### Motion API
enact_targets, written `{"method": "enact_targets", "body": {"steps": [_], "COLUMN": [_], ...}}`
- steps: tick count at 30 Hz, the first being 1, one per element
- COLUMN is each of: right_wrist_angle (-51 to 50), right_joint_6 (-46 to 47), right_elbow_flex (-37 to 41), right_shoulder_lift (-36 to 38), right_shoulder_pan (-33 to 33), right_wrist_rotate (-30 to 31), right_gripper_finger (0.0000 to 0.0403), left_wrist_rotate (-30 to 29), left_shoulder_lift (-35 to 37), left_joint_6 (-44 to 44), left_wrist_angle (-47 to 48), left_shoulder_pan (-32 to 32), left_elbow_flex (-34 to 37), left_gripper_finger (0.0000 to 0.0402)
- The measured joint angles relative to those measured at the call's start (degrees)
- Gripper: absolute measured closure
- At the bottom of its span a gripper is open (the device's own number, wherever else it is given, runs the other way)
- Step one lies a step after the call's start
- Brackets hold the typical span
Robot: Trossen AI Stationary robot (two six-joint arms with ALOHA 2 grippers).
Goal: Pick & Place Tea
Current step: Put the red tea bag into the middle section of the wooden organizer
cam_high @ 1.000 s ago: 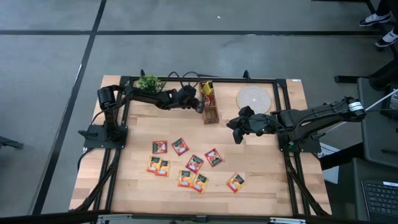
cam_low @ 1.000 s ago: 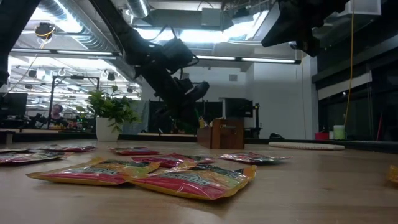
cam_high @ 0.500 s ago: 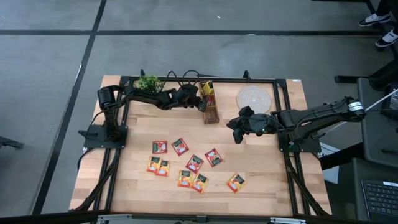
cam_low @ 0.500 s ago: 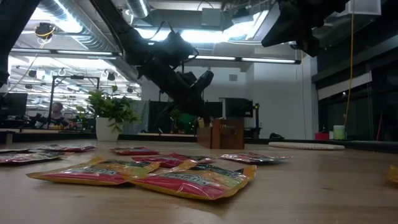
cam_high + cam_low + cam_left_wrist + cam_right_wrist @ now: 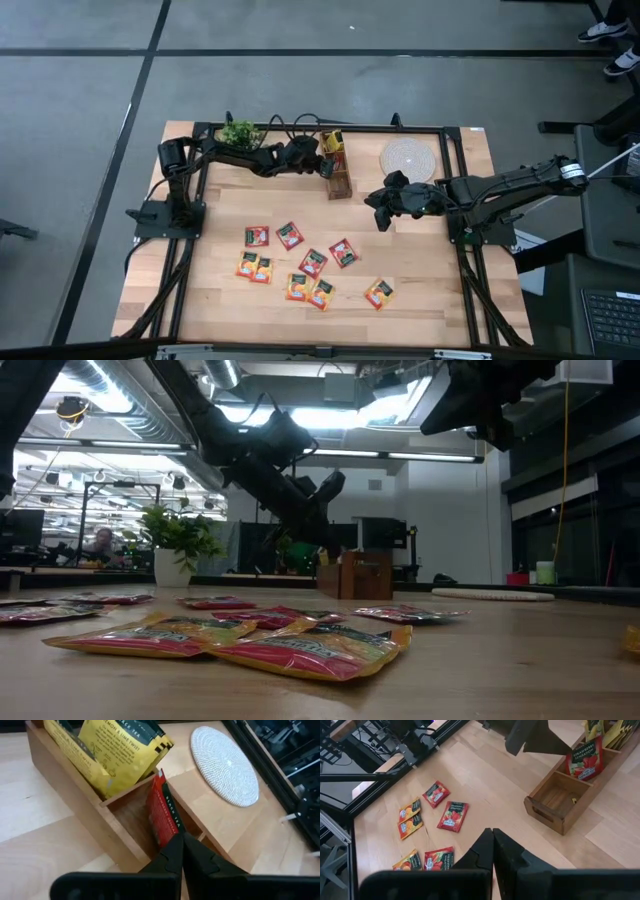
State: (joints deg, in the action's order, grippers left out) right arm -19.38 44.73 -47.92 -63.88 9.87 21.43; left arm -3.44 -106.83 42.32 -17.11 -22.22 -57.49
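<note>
A wooden box [image 5: 339,186] with compartments stands at the table's far middle. Yellow tea sachets [image 5: 117,750] stand in its far compartment. My left gripper [image 5: 182,839] is over the middle compartment, shut on a red tea sachet [image 5: 162,810] that stands on edge in it. Several more red and orange sachets [image 5: 313,262] lie flat on the near half of the table. My right gripper [image 5: 382,218] hangs shut above the table, to the right of the box, with nothing in it. My left gripper pinches the red sachet's upper edge [image 5: 173,831] between its two fingertips. The fingers come slanting down from the table's left. The sachet stands on edge, its lower part [image 5: 581,774] down inside the box's middle compartment.
A round pale woven mat [image 5: 408,158] lies right of the box, and a small potted plant [image 5: 239,133] stands at the far left. The box's near compartment [image 5: 555,795] holds no sachets. The black frame rail [image 5: 455,190] runs along the table's edges.
My left gripper has tipped and rolled a little over the box, shifting slightly toward it, still shut on the red sachet. It is still moving slowly.
</note>
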Motion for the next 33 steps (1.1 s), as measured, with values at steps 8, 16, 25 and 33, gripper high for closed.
{"method": "enact_targets", "body": {"steps": [8,16,25,33], "right_wrist_angle": [0.24,0.92,1.64,1.62], "right_joint_6": [0.02,1.45,1.25,-0.65], "right_elbow_flex": [0.00,0.02,0.02,0.02], "right_shoulder_lift": [0.00,-0.02,-0.02,-0.03], "right_shoulder_pan": [0.00,0.02,0.09,0.09], "right_wrist_rotate": [-0.02,-0.01,-0.02,-0.02], "right_gripper_finger": [0.0393,0.0393,0.0393,0.0393], "left_wrist_rotate": [1.11,2.31,2.24,8.55], "left_shoulder_lift": [-3.12,-7.76,-5.32,0.59], "left_joint_6": [1.95,1.63,-2.54,-12.06], "left_wrist_angle": [-1.02,0.41,0.80,3.41], "left_shoulder_pan": [1.29,3.66,3.23,3.81], "left_elbow_flex": [-2.27,-10.83,-12.74,-12.72], "left_gripper_finger": [0.0400,0.0400,0.0400,0.0400]}}
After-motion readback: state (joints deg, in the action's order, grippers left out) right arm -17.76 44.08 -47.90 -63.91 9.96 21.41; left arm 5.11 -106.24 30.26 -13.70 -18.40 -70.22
